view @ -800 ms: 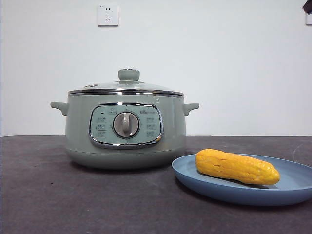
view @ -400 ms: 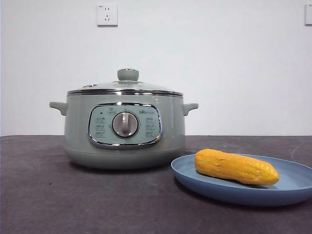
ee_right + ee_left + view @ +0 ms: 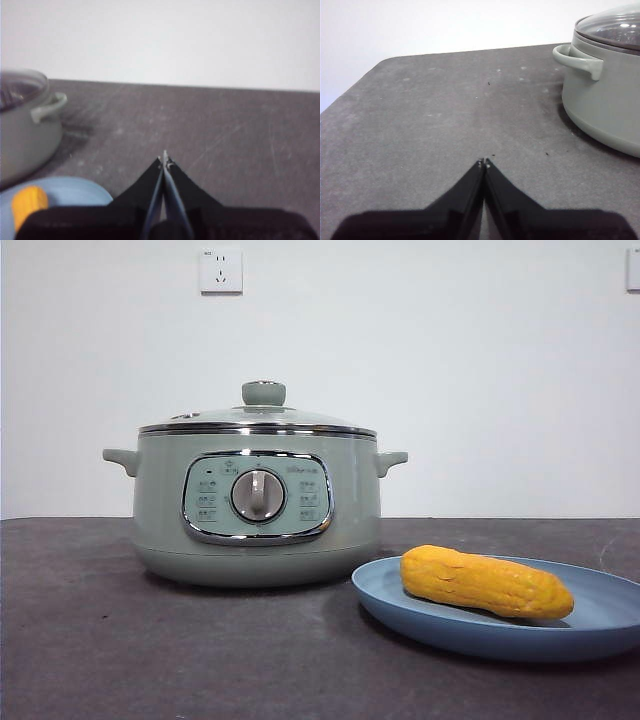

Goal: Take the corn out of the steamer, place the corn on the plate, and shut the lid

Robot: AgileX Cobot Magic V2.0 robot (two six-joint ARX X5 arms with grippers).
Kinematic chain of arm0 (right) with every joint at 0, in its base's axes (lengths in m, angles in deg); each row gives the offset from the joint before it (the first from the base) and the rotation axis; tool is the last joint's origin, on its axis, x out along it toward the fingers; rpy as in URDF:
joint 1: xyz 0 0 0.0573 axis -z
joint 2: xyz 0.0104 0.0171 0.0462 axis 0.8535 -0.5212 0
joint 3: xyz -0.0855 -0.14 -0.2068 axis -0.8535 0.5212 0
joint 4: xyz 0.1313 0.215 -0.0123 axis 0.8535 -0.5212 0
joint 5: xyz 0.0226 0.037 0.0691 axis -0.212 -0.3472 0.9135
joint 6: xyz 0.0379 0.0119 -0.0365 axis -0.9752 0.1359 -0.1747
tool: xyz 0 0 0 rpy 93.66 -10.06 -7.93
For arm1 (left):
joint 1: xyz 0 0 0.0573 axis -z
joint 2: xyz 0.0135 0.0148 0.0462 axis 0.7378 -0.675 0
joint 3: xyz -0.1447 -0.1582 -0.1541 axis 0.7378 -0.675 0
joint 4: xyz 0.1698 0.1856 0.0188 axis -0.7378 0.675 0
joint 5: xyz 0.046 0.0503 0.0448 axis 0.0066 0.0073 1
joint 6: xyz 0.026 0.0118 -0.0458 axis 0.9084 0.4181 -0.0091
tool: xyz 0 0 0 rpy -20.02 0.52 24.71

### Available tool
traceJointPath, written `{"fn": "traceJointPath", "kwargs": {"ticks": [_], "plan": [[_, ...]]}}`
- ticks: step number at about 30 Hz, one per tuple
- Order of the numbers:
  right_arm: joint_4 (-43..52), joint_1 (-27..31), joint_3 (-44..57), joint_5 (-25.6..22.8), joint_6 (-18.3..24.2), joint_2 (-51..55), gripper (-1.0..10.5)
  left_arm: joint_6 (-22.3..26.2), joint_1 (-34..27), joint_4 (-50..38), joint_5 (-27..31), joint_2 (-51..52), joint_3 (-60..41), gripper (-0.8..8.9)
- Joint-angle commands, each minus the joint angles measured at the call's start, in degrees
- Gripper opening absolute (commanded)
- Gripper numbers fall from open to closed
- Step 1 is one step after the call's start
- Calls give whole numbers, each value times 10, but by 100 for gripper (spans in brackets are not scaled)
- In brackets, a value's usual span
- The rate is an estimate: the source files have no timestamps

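Note:
The sage-green steamer (image 3: 257, 505) stands left of centre with the glass lid (image 3: 258, 418) resting on it, knob up. To its right the yellow corn (image 3: 486, 582) lies on the light-blue plate (image 3: 420, 612). My left gripper (image 3: 484, 162) is shut and empty over bare table, off to the side of the steamer (image 3: 605, 100) and its lid (image 3: 615, 27). My right gripper (image 3: 164, 159) is shut and empty too, held above the table beside the plate (image 3: 75, 192), with the corn (image 3: 29, 202) and the steamer (image 3: 25, 135) at the edge of its view. Neither gripper shows in the front view.
The dark grey table (image 3: 100, 660) runs back to a white wall with a power socket (image 3: 221, 271). The table's rounded corner (image 3: 385, 62) lies ahead of the left gripper.
A dark arm tip at the top right corner of the front view one second ago has gone out of view. The steamer, lid, corn and plate have not moved.

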Motion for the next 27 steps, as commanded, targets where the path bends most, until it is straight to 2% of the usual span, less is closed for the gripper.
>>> {"fn": "traceJointPath", "kwargs": {"ticks": [1,12,27], "plan": [[15,0,42,-2,-15,16,1,-3,-2,-1,1,0,-7,-3],[17,0,93,-3,-27,17,1,-3,-2,-1,1,0,-7,-3],[21,0,94,-2,-28,16,1,-3,-2,-1,1,0,-7,-3]]}}
